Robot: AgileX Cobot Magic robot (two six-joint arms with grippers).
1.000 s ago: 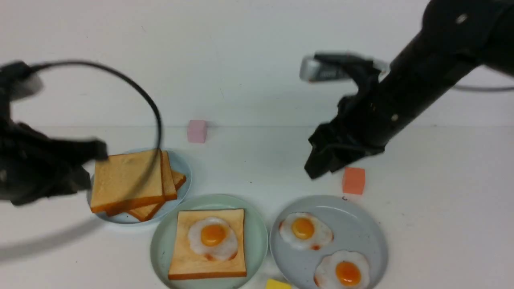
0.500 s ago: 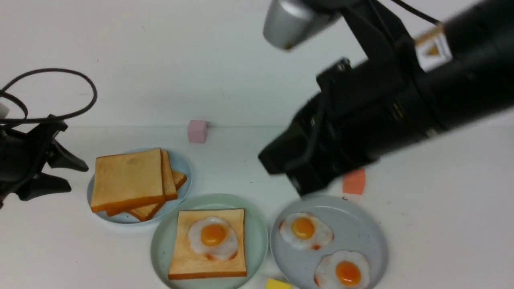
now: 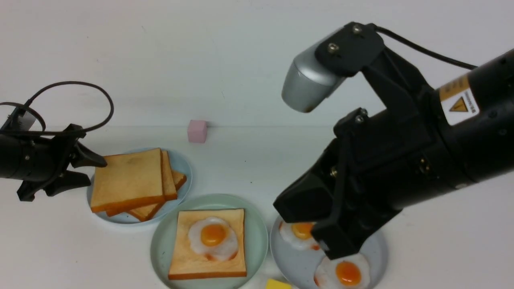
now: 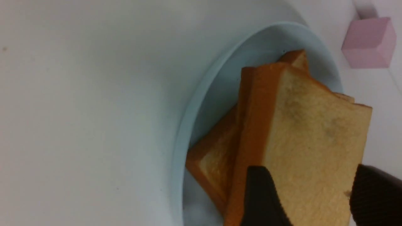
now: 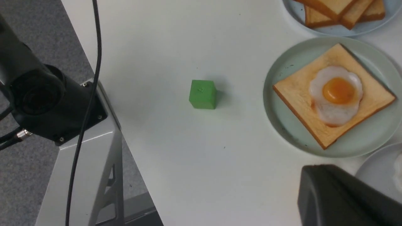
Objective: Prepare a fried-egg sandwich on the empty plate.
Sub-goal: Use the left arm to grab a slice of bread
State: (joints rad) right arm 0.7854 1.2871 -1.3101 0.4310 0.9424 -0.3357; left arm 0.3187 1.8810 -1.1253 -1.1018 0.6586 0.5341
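Tilted down, open left tool faces toast stack.

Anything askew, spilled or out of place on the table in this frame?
Only the loose toast slices on the small light-blue plate: they lie fanned rather than squared, with corners sticking out at different angles. The toast with egg sits flat on the mint-green plate. Nothing looks spilled.

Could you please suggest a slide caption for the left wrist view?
Left tool, open, poised over the top toast slice stacked on the light-blue plate.
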